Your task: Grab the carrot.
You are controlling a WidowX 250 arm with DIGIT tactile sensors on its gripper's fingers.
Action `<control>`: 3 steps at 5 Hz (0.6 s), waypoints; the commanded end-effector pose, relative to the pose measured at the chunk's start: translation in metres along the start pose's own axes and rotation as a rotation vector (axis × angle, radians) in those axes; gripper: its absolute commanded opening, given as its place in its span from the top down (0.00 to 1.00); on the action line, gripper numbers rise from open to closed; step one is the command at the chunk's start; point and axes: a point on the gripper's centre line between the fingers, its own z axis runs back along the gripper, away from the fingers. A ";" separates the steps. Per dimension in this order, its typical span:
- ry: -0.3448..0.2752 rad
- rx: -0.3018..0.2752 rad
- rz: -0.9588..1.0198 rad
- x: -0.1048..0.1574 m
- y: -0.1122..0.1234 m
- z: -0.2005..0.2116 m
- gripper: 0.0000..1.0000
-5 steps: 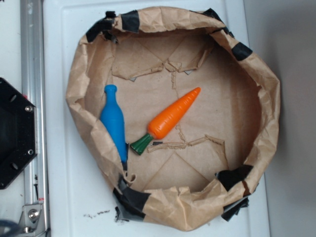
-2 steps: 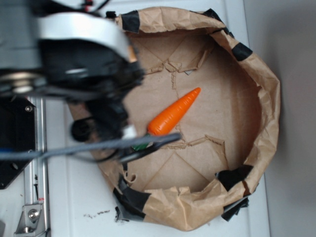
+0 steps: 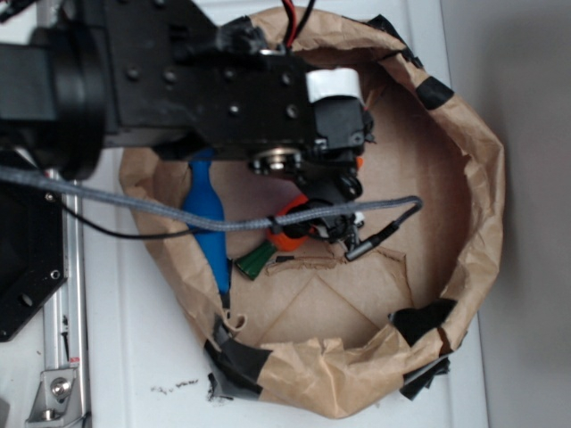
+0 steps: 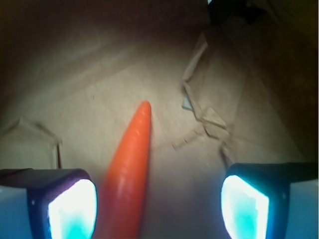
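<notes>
While the black arm hung over the crumpled brown paper basket (image 3: 486, 187), the smooth, tapered orange carrot (image 4: 130, 169) lay on the basket's creased paper floor, its glossy body running up between the parted fingers of the gripper (image 4: 158, 209), closer to one glowing pad (image 4: 74, 208) than the other. The pincer stood released, touching nothing, with bare wrinkled paper beyond the carrot's tip. Beside the carrot's dark green flared top (image 3: 254, 260) lay a smooth blue bottle-shaped toy (image 3: 207, 227), against the basket's folded wall.
</notes>
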 end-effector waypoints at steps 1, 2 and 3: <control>0.137 -0.057 -0.016 0.002 0.000 -0.018 0.00; 0.196 -0.043 -0.037 -0.007 -0.006 -0.033 0.00; 0.216 -0.031 -0.085 -0.017 -0.007 -0.043 1.00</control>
